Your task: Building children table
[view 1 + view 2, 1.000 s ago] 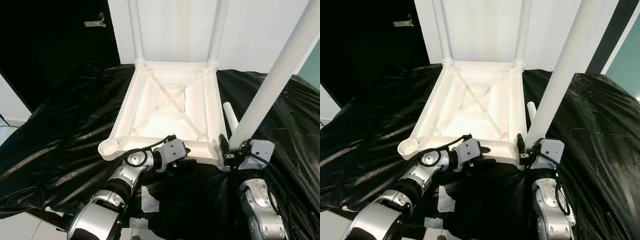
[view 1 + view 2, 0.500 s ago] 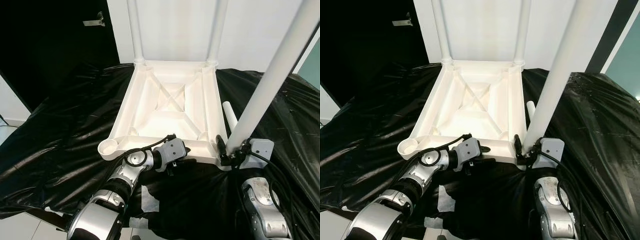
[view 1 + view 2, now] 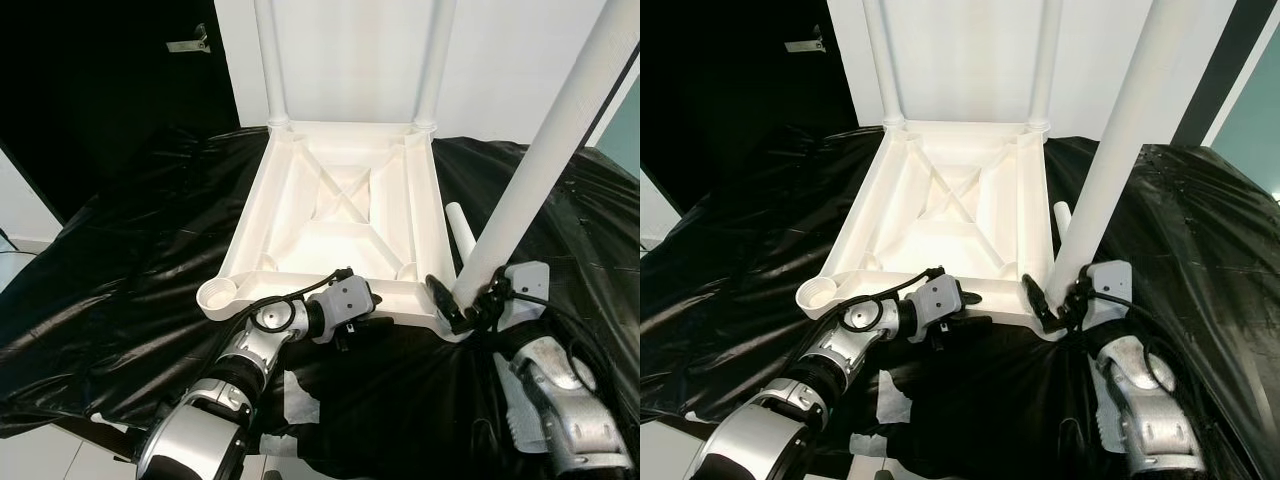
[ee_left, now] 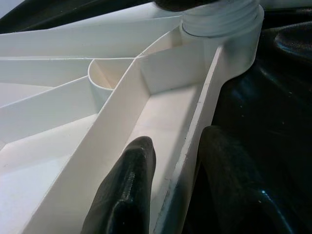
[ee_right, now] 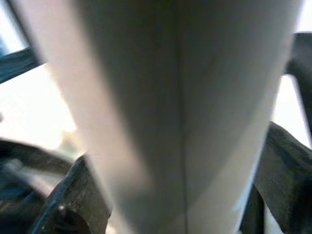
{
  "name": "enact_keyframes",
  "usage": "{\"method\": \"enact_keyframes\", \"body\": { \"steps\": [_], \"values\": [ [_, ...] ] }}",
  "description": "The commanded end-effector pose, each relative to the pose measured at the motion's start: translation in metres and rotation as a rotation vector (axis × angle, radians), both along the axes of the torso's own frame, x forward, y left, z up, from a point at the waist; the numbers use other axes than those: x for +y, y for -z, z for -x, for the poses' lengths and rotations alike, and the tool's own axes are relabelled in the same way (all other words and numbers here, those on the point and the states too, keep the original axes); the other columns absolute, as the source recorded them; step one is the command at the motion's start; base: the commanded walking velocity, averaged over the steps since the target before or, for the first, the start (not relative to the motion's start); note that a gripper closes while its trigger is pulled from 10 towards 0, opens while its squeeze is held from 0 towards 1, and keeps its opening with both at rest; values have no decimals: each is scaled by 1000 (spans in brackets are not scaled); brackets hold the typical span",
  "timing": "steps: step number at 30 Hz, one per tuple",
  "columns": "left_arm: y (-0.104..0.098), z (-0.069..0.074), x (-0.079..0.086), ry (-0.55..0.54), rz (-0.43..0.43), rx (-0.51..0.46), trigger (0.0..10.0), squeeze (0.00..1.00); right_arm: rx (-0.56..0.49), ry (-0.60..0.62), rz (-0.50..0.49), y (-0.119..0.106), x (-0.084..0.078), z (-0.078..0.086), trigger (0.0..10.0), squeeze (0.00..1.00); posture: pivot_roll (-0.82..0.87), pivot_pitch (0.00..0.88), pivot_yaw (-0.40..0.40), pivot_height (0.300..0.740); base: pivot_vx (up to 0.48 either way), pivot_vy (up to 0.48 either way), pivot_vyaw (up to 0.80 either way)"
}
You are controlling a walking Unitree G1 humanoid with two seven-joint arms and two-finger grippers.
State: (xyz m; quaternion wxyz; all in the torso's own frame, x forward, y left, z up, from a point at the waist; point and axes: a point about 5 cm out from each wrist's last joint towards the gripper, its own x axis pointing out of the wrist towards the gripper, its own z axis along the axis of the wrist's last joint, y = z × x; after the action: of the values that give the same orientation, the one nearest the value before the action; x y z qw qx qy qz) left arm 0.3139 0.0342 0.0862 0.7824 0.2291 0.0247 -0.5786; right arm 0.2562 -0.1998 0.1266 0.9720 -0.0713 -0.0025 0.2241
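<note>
Leg [image 3: 545,165] alignment decided it: we had our right gripper [image 3: 468,304] pinching its base at the near right corner of the upturned tabletop [image 3: 340,215], its long axis leaning right. Our left gripper [image 4: 178,195] pinched the near rim.

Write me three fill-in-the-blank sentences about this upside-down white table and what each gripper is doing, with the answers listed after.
The right gripper grips the base of a white ____ at the tabletop's near right corner.
The left gripper clamps the tabletop's near ____ between its fingers.
The socket at the near left corner has ____ leg in it.

Missing words: leg; rim; no
</note>
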Motion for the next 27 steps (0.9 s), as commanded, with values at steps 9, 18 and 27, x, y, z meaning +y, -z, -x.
{"method": "enact_keyframes", "body": {
  "steps": [9,18,27],
  "values": [
    [21,1,5,-169,-28,41,10000,0,97,-187,-35,-2,0,6,0,0,-27,0,9,740,0,0,0],
    [22,2,7,-166,-32,45,10000,0,145,-75,-110,16,12,18,0,0,-31,0,16,740,0,0,0],
    [21,2,5,-161,-31,45,10000,0,-73,454,-196,16,19,31,0,0,-33,0,17,740,0,0,0]
  ]
}}
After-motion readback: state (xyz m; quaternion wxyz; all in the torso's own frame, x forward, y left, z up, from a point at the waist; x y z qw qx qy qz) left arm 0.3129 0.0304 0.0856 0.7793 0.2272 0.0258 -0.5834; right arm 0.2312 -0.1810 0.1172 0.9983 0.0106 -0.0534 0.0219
